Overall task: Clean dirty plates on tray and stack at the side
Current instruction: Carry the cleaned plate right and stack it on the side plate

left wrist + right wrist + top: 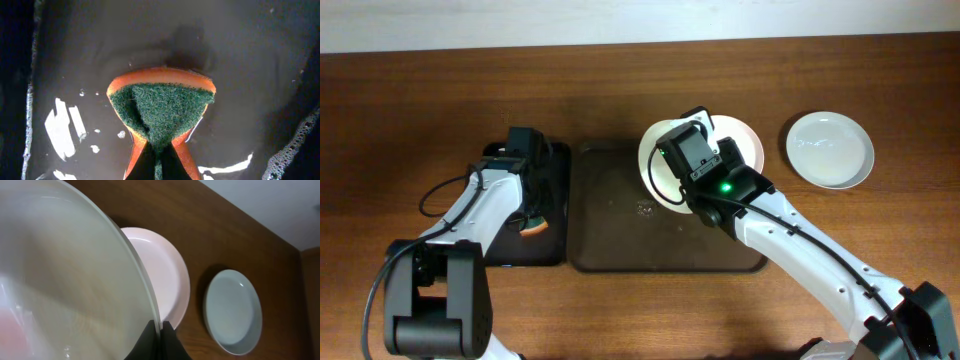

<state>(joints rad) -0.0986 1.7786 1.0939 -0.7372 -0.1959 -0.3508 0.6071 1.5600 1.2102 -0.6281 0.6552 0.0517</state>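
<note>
The wooden surface (440,90) carries the large dark brown tray (620,240) in the middle, its floor wet in spots and with no plate lying flat inside it. Just left of it is the narrower black tray (558,180), filmed with sudsy water. Of the three plates, the held white plate (660,165) is tilted up over the brown tray's far right part. The right hand (161,340) is clenched on its rim, pinching the edge between both fingers. A pale pink plate (745,140) lies behind it at the tray's far right corner; whether it rests on the rim or on the wood I cannot tell. The pale bluish plate (828,150) sits alone on the surface well to the right, looking clean, so it probably starts the stack. The left hand (159,162) hovers over the black tray, squeezing the orange sponge (160,107) so its green pad bulges outward. The step in hand looks like lowering the lifted plate. A faint pink blur near its lower edge may be leftover smear, though it is too soft to call. Next, the right hand must let go of that plate while the sponge stays over the black tray.
</note>
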